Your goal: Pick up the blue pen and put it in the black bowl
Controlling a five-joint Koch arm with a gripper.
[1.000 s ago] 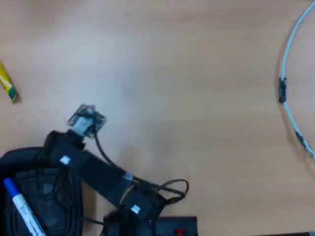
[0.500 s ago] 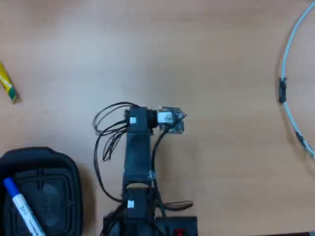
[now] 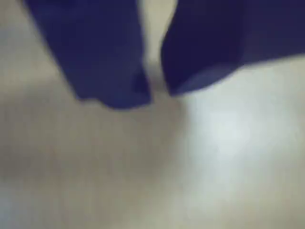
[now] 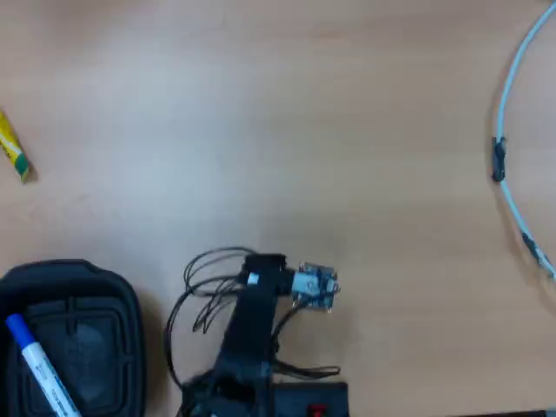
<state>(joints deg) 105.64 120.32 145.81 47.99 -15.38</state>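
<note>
The blue pen is lying in the black bowl at the lower left of the overhead view, capped end toward the upper left, so the drop looks done. The arm is sitting folded at the bottom centre, well apart from the bowl. In the blurred wrist view the claw is showing two dark blue jaws nearly together, a thin gap between the tips, nothing held, only pale desk below. Judging the step as retreat to rest: best done by keeping the claw tucked low and clear of the bowl's rim. The yellow-and-green stick is lying far off at the left edge, untouched.
</note>
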